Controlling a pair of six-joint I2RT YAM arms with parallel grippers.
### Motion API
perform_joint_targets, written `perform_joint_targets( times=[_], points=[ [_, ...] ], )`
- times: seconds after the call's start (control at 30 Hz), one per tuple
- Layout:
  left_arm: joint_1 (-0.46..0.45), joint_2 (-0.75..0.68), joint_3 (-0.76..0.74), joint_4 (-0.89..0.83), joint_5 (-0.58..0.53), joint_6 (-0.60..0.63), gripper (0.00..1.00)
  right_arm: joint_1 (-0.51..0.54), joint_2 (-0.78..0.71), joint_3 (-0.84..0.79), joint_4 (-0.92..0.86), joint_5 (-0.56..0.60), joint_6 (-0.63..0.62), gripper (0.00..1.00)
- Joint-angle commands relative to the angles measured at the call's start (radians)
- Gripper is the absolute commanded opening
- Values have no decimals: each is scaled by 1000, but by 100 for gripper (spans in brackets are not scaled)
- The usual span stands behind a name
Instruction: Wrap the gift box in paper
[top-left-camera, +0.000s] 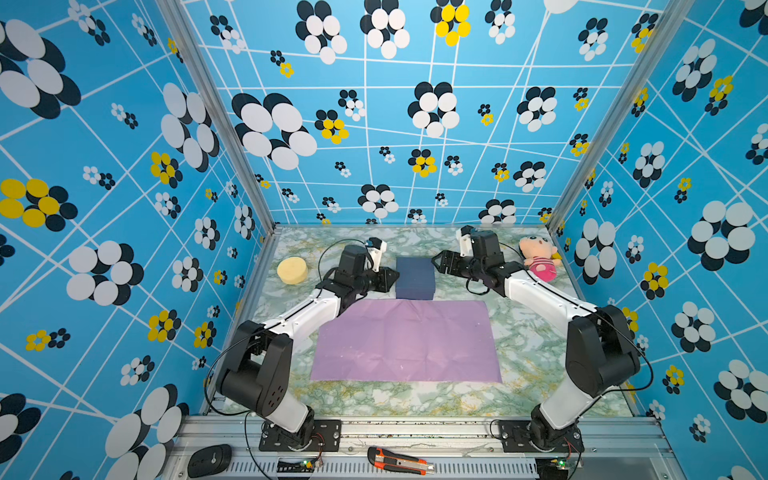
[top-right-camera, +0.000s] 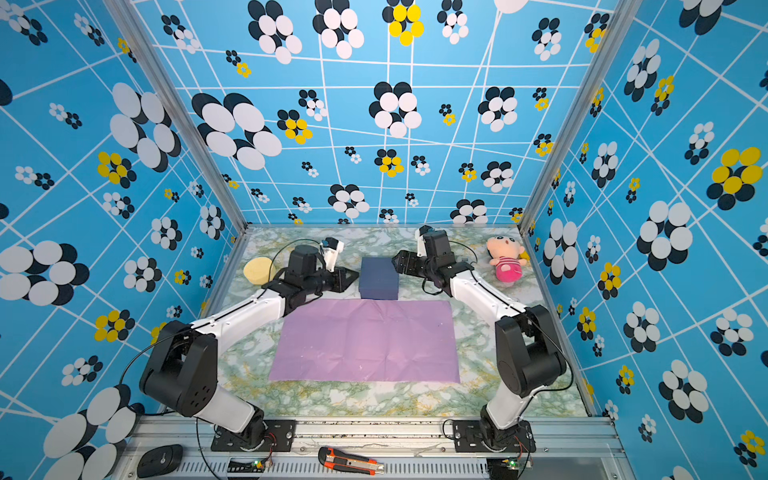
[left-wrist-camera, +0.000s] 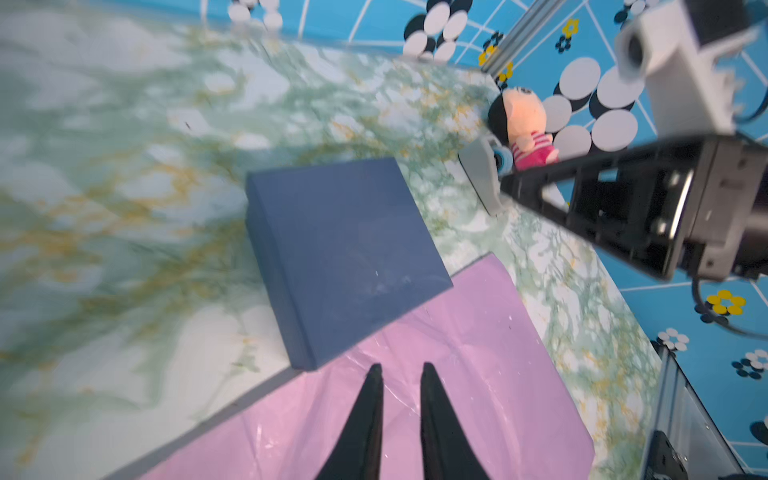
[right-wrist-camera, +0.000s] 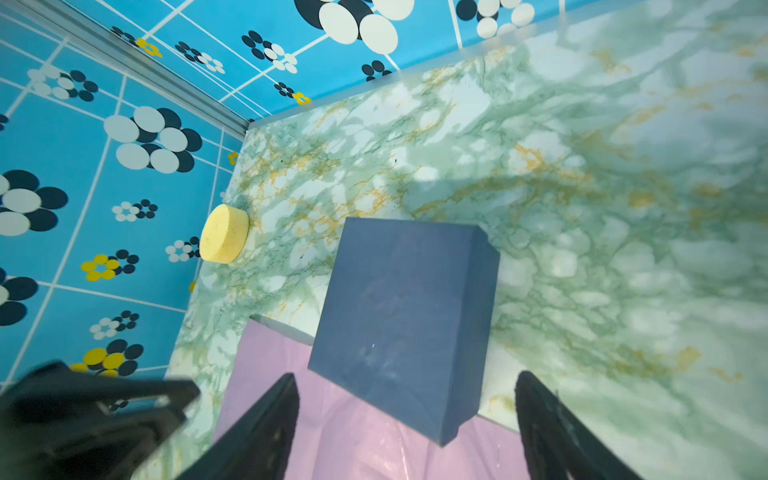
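The navy gift box (top-left-camera: 414, 277) (top-right-camera: 379, 277) stands on the marble table, its near edge at the far edge of the paper (top-left-camera: 407, 343) (top-right-camera: 365, 343). The paper lies flat, creased, lilac side up. My left gripper (top-left-camera: 395, 275) (left-wrist-camera: 401, 365) hovers just left of the box. Its fingers are drawn almost together over the paper (left-wrist-camera: 478, 374), with nothing between them. My right gripper (top-left-camera: 436, 265) (right-wrist-camera: 406, 375) hangs just right of the box (right-wrist-camera: 407, 316), wide open. In the right wrist view its fingers frame the box's near corner without touching it.
A round yellow sponge (top-left-camera: 292, 270) lies at the back left and a plush doll (top-left-camera: 539, 257) at the back right. A grey tape dispenser (left-wrist-camera: 484, 174) stands by the doll. A utility knife (top-left-camera: 399, 460) lies on the front rail. Patterned walls close in three sides.
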Motion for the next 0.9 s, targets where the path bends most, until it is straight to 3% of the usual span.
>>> perform_joint_targets(
  times=[0.0, 0.4, 0.57, 0.87],
  points=[
    [-19, 40, -62, 70, 2, -92, 12, -28, 113, 96, -95, -70, -132, 85],
    [-70, 226, -103, 252, -10, -203, 6, -49, 479, 469, -178, -291, -252, 87],
    [-85, 274, -113, 275, -36, -209, 5, -49, 518, 524, -225, -306, -242, 87],
    [-85, 336, -139, 258, -131, -214, 3, -49, 567, 634, -465, -313, -151, 86]
  ],
)
